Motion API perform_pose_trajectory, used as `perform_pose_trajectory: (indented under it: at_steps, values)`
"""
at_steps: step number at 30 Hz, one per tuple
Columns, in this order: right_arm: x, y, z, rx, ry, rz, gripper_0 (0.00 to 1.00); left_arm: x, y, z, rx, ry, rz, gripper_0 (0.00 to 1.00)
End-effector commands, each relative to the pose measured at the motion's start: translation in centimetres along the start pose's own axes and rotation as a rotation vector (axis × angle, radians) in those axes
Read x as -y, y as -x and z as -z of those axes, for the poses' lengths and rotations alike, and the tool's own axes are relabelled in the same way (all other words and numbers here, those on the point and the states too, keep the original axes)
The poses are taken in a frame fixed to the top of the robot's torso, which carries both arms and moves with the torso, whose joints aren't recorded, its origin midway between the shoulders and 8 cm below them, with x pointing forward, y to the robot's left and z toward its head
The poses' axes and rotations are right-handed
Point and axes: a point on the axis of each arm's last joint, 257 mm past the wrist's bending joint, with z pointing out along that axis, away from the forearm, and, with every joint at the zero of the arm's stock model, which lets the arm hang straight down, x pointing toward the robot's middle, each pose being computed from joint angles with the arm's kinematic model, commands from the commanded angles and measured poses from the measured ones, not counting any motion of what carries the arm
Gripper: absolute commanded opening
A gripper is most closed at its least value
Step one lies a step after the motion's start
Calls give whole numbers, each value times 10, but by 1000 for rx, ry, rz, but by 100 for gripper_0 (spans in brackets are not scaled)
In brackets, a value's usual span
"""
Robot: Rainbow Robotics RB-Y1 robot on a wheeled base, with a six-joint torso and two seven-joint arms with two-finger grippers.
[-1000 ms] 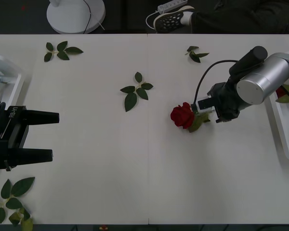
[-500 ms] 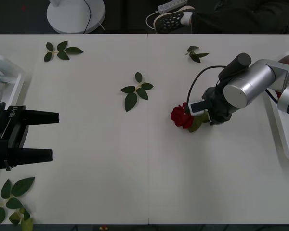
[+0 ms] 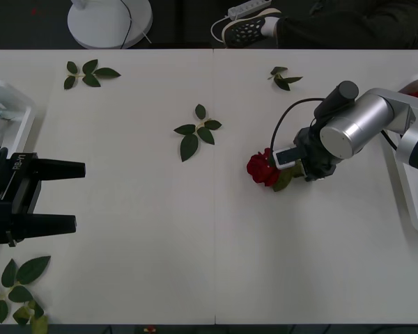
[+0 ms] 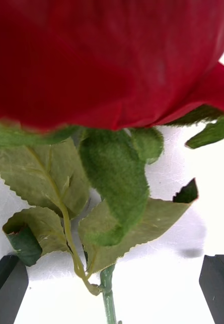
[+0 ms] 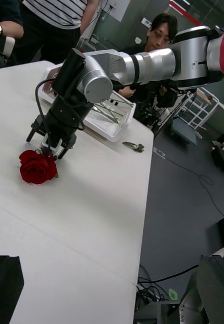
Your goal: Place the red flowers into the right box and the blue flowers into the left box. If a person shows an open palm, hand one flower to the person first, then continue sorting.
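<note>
Front view: one red rose [image 3: 263, 168] lies mid-table, well left of the right box [image 3: 412, 198]. The right gripper [image 4: 112, 288] straddles its stem, fingers apart. Closing too near the leaves risks pinching foliage and dropping it. The left gripper [image 3: 68, 196] waits, fingers apart.

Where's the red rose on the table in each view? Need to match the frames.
Front view: red rose lies right of table centre, at the right pincer.
Right wrist view: the bloom spans the upper part, its leaves and stem below.
Left wrist view: it lies at the left, under the right pincer.
Shared landmark: the right pincer, open around the stem.
</note>
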Motion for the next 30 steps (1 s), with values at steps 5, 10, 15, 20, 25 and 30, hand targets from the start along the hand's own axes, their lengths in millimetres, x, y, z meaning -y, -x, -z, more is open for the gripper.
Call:
perform_pose_trajectory:
  at_steps: [5, 10, 15, 20, 25, 30]
  values:
    - [-18, 2, -15, -20, 33, 29, 100, -2, 16, -3, 31, -4, 21, 100]
    - [-24, 2, -20, -25, 49, 29, 96, -2, 16, -3, 31, -4, 21, 100]
    - [-37, 7, -27, -25, 78, 33, 60, -2, 16, -3, 31, -4, 21, 100]
    - [-46, 8, -33, -27, 99, 34, 53, -2, 16, -3, 31, -4, 21, 100]
    - [-54, 9, -38, -35, 117, 35, 39, -2, 16, -3, 31, -4, 21, 100]
    - [-60, 6, -43, -48, 132, 35, 14, -2, 16, -3, 31, -4, 21, 100]
